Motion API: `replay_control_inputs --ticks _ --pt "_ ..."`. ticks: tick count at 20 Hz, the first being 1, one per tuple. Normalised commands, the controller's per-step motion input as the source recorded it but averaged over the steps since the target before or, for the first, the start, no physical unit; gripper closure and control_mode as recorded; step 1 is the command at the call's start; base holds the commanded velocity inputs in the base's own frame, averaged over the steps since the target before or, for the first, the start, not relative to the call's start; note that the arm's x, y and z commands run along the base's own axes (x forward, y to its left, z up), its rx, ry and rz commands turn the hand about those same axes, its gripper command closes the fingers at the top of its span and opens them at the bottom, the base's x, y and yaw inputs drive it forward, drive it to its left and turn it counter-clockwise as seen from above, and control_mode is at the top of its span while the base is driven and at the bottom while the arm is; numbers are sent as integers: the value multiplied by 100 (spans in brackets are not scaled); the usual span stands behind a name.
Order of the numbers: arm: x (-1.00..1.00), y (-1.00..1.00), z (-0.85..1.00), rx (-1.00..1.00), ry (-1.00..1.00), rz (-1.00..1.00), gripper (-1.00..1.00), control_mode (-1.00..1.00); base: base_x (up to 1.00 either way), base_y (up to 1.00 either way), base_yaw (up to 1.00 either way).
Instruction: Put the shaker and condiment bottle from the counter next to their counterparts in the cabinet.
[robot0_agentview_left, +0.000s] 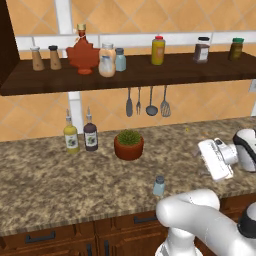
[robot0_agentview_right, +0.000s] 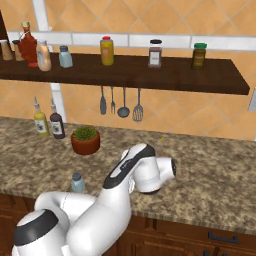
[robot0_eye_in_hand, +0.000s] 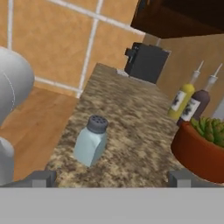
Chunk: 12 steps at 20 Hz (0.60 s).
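Tool (robot0_eye_in_hand: 111, 178) wide open, empty; fingertips cut off. Shaker (robot0_eye_in_hand: 91, 141) just ahead.

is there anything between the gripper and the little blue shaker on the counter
Nothing visible. In the hand view the shaker stands alone on bare counter just beyond the open gripper, between its fingertips' line. The potted plant and the two thin-necked bottles sit off to one side.

Counter (robot0_agentview_left: 45, 180) is finished in speckled, polished-looking granite. Shelf (robot0_agentview_left: 150, 75) is made of dark matt wood. Shaker (robot0_eye_in_hand: 91, 140) is moulded in translucent plastic, capped in matt grey.
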Motion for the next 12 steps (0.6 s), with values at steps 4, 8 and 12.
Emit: replay_control_inputs --ticks 4,8,12 --pt "0 2 -5 -3 27 4 -100 -100 0 0 0" --pt "0 22 -14 -11 30 10 -100 -100 0 0 0" --pt "-10 8 -5 -2 6 2 -100 -100 0 0 0"
